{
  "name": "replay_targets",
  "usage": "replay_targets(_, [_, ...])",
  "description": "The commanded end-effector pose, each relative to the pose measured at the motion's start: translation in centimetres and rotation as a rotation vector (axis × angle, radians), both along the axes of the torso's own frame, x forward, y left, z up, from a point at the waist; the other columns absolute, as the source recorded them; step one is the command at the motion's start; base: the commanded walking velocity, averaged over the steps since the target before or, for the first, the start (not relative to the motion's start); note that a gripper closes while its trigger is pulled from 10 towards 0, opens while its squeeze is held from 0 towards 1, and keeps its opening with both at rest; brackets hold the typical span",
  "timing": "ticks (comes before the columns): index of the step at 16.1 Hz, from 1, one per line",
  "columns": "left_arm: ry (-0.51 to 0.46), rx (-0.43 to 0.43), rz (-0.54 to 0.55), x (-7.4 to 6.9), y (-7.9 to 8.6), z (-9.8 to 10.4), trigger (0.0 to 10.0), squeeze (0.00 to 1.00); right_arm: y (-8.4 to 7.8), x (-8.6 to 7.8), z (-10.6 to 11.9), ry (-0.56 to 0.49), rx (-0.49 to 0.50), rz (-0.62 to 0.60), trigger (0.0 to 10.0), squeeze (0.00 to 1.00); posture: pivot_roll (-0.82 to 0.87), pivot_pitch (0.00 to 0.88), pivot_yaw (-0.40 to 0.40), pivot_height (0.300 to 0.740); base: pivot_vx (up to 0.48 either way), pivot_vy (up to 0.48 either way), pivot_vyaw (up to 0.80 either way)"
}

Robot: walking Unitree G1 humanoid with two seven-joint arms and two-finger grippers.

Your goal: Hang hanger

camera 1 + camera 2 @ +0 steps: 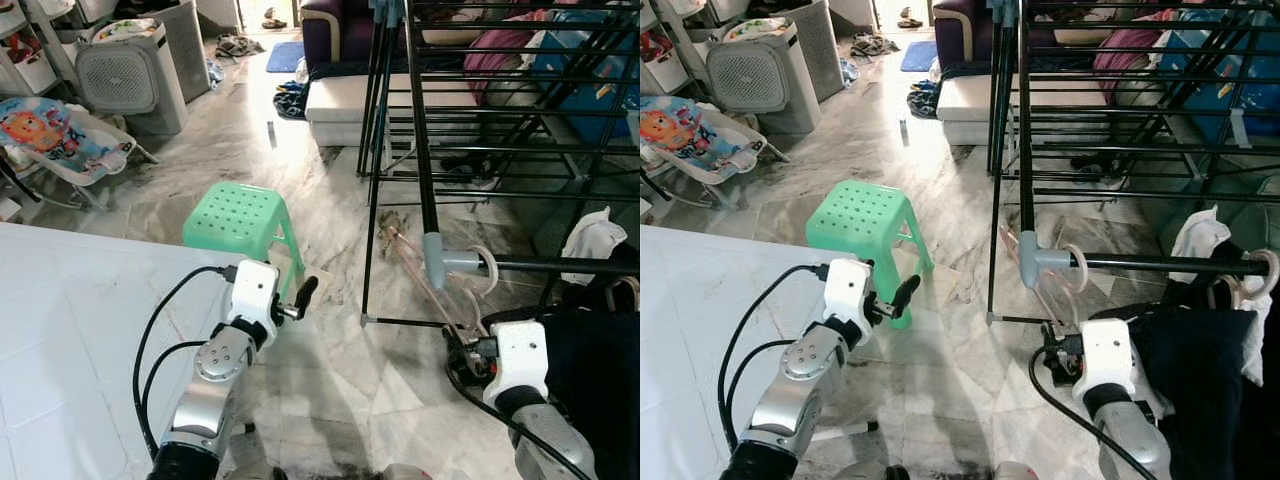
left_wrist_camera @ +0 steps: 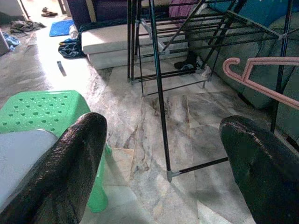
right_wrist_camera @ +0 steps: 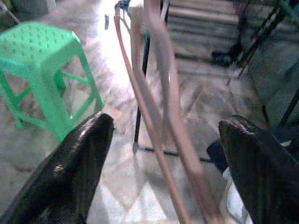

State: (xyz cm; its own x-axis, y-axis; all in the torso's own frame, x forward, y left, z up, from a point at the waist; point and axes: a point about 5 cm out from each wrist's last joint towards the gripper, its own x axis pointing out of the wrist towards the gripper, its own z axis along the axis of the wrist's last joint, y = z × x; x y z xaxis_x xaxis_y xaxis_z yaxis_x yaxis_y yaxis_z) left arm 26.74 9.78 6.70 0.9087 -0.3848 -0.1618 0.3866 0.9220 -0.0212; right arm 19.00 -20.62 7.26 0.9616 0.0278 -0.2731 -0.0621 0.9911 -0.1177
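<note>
Right gripper (image 3: 163, 154) has its jaws spread wide either side of the pink hanger (image 3: 161, 116). The hanger runs up between the fingers (image 3: 70, 172), and I can't tell from the wrist view whether a pad touches it, so treat it as loosely held at best. In the head view the hanger slants from the right gripper up toward the grey joint (image 1: 437, 256) on the drying rack (image 1: 420, 140), its hook over the horizontal rod (image 1: 560, 265).

Left gripper (image 2: 163, 158) is released and holds nothing. It is raised in front of the green stool (image 1: 238, 218), aimed at the rack's foot.

Risks, as I judge them:
- With the jaws this wide, the hanger could slip or rotate as the arm lifts, so the hook would miss the rod.
- The hook could catch on the grey joint or the upright post, though it is already over the rod.
- The rod already carries other hangers and a dark garment (image 1: 1200, 370), with a white cloth (image 1: 592, 243) further along. Free room is tight and snagging is likely.

Surroundings: white table (image 1: 60, 330) at lower left, stool mid-floor, marble floor (image 1: 330, 380) below, and clutter at the back that isn't in the way.
</note>
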Motion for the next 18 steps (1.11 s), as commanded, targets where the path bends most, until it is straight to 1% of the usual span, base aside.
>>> replay_targets(1, [-0.012, 0.016, -0.006, -0.03, 0.21, 0.26, 10.0, 0.00, -0.08, 0.28, 0.97, -0.046, -0.006, 0.010, 10.0, 1.00, -0.10, 0.000, 0.059, 0.740, 0.000, 0.000, 0.00])
replay_targets(2, [-0.012, 0.022, -0.009, -0.04, 0.17, 0.23, 10.0, 0.00, -0.07, 0.35, 0.99, -0.048, -0.010, 0.016, 10.0, 1.00, -0.10, 0.000, 0.059, 0.740, 0.000, 0.000, 0.00])
replay_targets(5, [-0.012, 0.027, -0.011, -0.01, 0.14, 0.20, 10.0, 0.00, -0.05, 0.40, 0.88, -0.049, -0.013, 0.020, 10.0, 1.00, -0.09, 0.000, 0.058, 0.740, -0.266, 0.000, 0.00])
replay_targets(10, [-0.014, 0.032, -0.012, 0.04, 0.20, 0.23, 10.0, 0.00, 0.02, 0.52, 1.02, -0.070, -0.020, 0.012, 10.0, 1.00, -0.09, 0.000, 0.061, 0.740, -0.341, 0.000, 0.00])
replay_targets(15, [-0.013, 0.034, -0.015, 0.07, 0.12, 0.23, 10.0, 0.00, 0.13, 0.61, 0.84, -0.072, -0.023, 0.008, 10.0, 1.00, -0.09, 0.000, 0.062, 0.740, -0.397, -0.250, 0.00])
replay_targets(18, [-0.012, 0.035, -0.017, 0.02, 0.14, 0.24, 10.0, 0.00, -0.02, 0.58, 1.09, -0.094, -0.056, -0.025, 10.0, 1.00, -0.09, 0.000, 0.063, 0.740, -0.368, -0.251, 0.00])
